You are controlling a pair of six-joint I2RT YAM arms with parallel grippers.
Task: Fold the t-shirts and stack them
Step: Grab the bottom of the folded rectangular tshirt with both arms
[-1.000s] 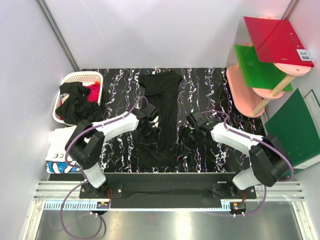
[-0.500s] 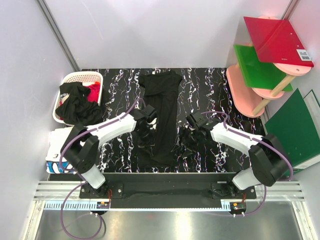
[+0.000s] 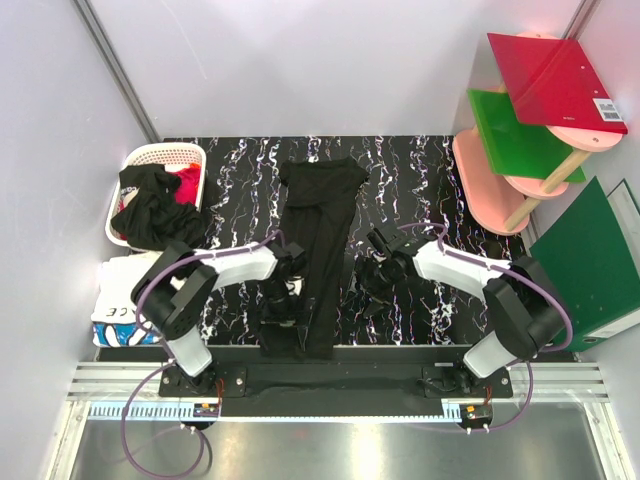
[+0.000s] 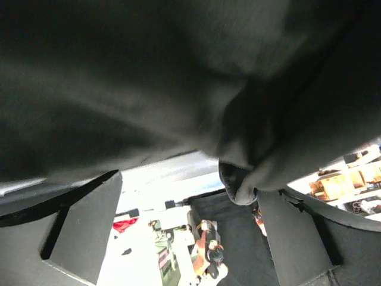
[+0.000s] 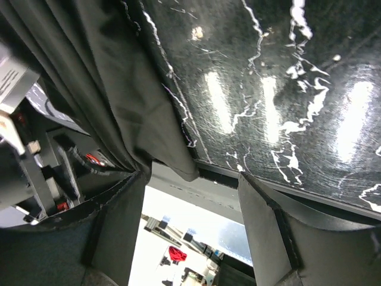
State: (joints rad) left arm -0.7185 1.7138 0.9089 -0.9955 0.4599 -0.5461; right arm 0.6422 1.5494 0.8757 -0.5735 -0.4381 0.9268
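Note:
A black t-shirt (image 3: pixel 322 215) lies stretched in a long narrow strip down the middle of the table, from the far side to the near edge. My left gripper (image 3: pixel 282 318) is at the strip's near left part. In the left wrist view the left gripper (image 4: pixel 187 193) is open, with black cloth (image 4: pixel 149 83) draped just above it and a fold hanging by the right finger (image 4: pixel 297 238). My right gripper (image 3: pixel 375 290) sits just right of the shirt. In the right wrist view it (image 5: pixel 191 179) is open, and the shirt's edge (image 5: pixel 119 107) hangs beside its left finger (image 5: pixel 116 232).
A white slatted basket (image 3: pixel 150 153) at the far left holds a black shirt (image 3: pixel 150 210) and a red one (image 3: pixel 187 185). A folded white shirt (image 3: pixel 115 300) lies at the left edge. A pink shelf (image 3: pixel 490 180) with green and red boards stands at the right.
The left gripper shut on the shirt's left side, pulled it toward the near edge and then opened. The shirt now reaches the near edge. The right gripper barely moved.

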